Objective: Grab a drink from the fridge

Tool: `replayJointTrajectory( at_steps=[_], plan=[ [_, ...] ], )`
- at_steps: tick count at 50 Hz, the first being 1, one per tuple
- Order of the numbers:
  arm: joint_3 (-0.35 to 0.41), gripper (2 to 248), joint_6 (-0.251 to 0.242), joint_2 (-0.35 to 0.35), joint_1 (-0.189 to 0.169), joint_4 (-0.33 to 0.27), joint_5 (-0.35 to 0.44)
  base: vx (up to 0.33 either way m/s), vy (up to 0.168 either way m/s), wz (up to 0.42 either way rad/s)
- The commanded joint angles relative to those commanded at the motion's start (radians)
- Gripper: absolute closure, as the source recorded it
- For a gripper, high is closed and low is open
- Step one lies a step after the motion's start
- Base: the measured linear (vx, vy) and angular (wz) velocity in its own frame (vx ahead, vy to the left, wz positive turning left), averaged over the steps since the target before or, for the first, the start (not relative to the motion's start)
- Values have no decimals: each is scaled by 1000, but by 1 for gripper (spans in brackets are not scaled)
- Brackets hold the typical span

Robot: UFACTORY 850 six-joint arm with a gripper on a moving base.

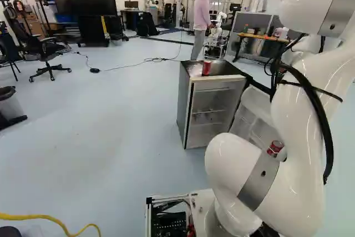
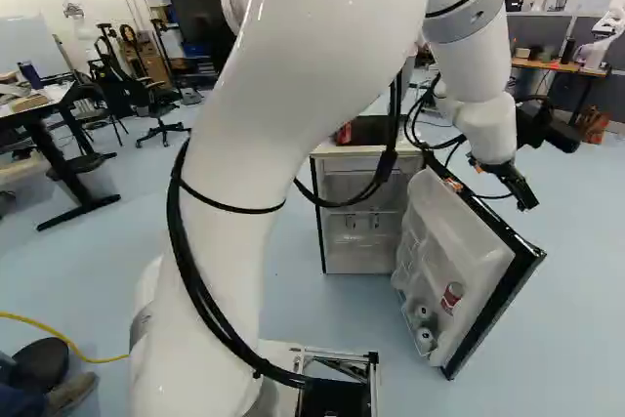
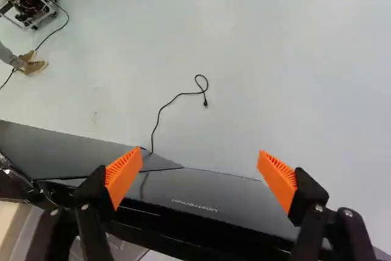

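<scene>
In the right base view my gripper hangs over the upper part of the fridge door, which stands swung open. The wrist view shows the gripper open, its orange pads wide apart, with the door's dark outer face below and between them. The small fridge has its inside showing. A red can stands on the fridge top. Another red can sits in the lower door shelf, near some pale round items. Nothing is held.
A thin black cable lies on the floor beyond the door. Another robot is by the desk at the far right. A desk stands at the left of the right base view, and a yellow cable lies near the base.
</scene>
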Motion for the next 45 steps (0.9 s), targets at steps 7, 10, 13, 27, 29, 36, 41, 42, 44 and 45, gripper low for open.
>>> replayJointTrajectory(
  at_steps=[7,10,13,27,29,36,41,42,44,45],
  plan=[
    [-32,3,0,-23,-11,0,-57,0,0,0],
    [-45,3,0,-33,-16,0,-82,0,0,0],
    [-59,3,0,-43,-21,0,-106,0,0,0],
    [-119,3,0,-86,-41,0,-222,0,0,0],
    [-124,3,0,-89,-43,0,-239,0,0,0],
    [-132,3,0,-95,-45,0,-297,0,0,0],
    [-133,3,0,-95,-46,0,-335,0,0,0],
    [-133,3,0,-96,-46,0,-342,0,0,0],
    [-133,3,0,-96,-46,0,-356,0,0,0],
    [-133,3,0,-96,-46,0,-363,0,0,0]
  ],
)
